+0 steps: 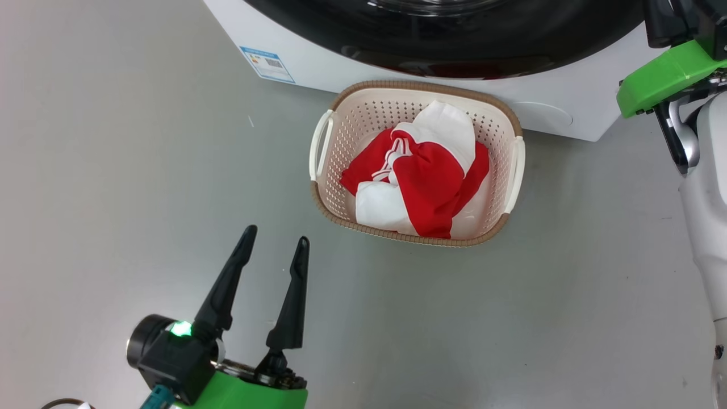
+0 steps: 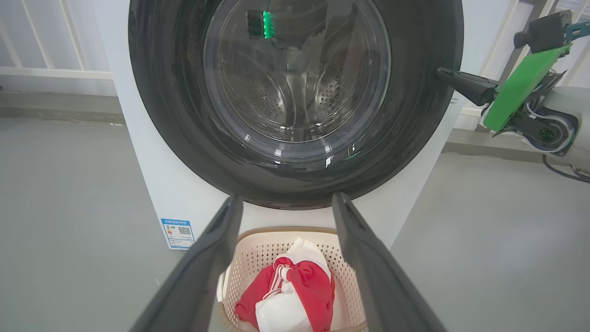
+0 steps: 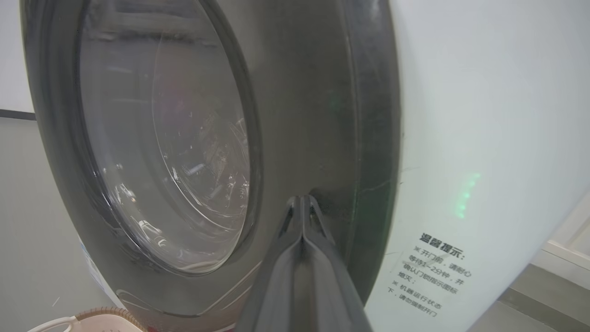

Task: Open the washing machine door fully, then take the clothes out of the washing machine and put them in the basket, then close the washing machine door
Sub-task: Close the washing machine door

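The round black washing machine door (image 2: pixel 184 115) lies against the front of the white washing machine (image 2: pixel 156 175), and the steel drum shows through its glass. My right gripper (image 3: pixel 302 199) is shut, with nothing held, its tips pressed on the door's (image 3: pixel 299 115) black ring near the right edge; it is also seen as the right gripper (image 2: pixel 440 73). The red and white clothes (image 1: pixel 426 176) lie bundled in the cream basket (image 1: pixel 321 142) on the floor, just before the machine (image 1: pixel 341 62). My left gripper (image 1: pixel 276 237) hangs open and empty, near and to the left of the basket.
Grey floor spreads to the left, right and front of the basket. A blue label (image 1: pixel 267 63) sits low on the machine's front. The right arm's green wrist (image 1: pixel 664 74) and pale forearm (image 1: pixel 707 187) fill the right edge. A white railing (image 2: pixel 46 69) stands behind the machine on the left.
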